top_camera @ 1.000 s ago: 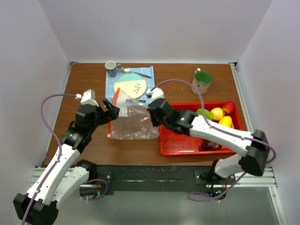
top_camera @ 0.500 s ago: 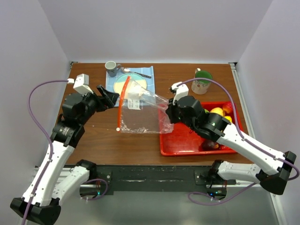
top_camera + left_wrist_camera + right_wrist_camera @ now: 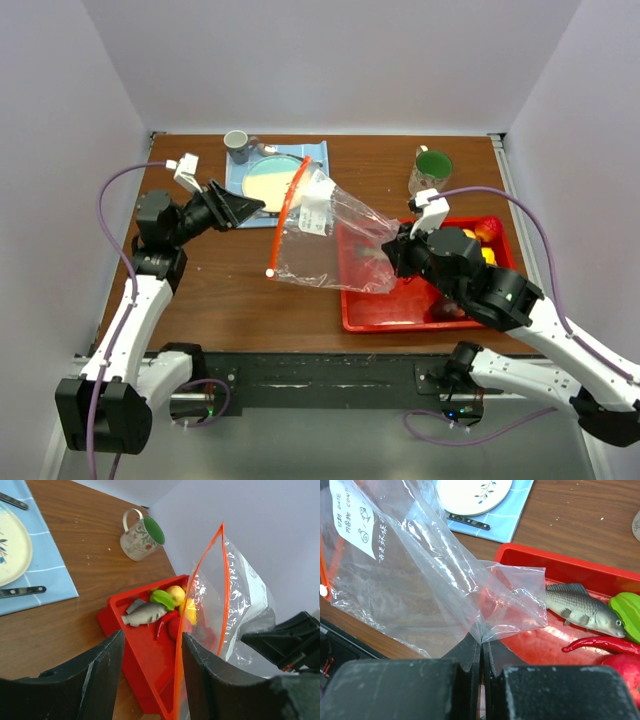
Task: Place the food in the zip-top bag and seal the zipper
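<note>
- Your right gripper (image 3: 481, 642) has its jaws pinched tight on a fold of the bag (image 3: 420, 580) near its closed end. It holds the bag off the table on its own, above the left side of the tray (image 3: 560, 562).
- Your left gripper (image 3: 152, 637) has its jaws part open with nothing between them. It sits just short of the zipper (image 3: 210, 575), which stands nearly upright and faces it.
- The bag looks empty, so the step in hand is probably getting the mouth held open.
- Bring the left jaws onto one lip of the zipper only; pinching both lips would shut the mouth.
- Hold the right pinch firm as you do. The film is soft and could slide out.
- Count: one bag, one tray.
- Food, all in the tray: one fish (image 3: 580, 607), one green piece (image 3: 627, 607), one chili (image 3: 600, 642), two red round pieces (image 3: 625, 670) and two yellow pieces (image 3: 175, 594). That makes at least seven; the arm may hide more.
- Also one mug (image 3: 141, 539), one grey cup (image 3: 237, 145), one plate (image 3: 272, 180) and one mat (image 3: 50, 555).
</note>
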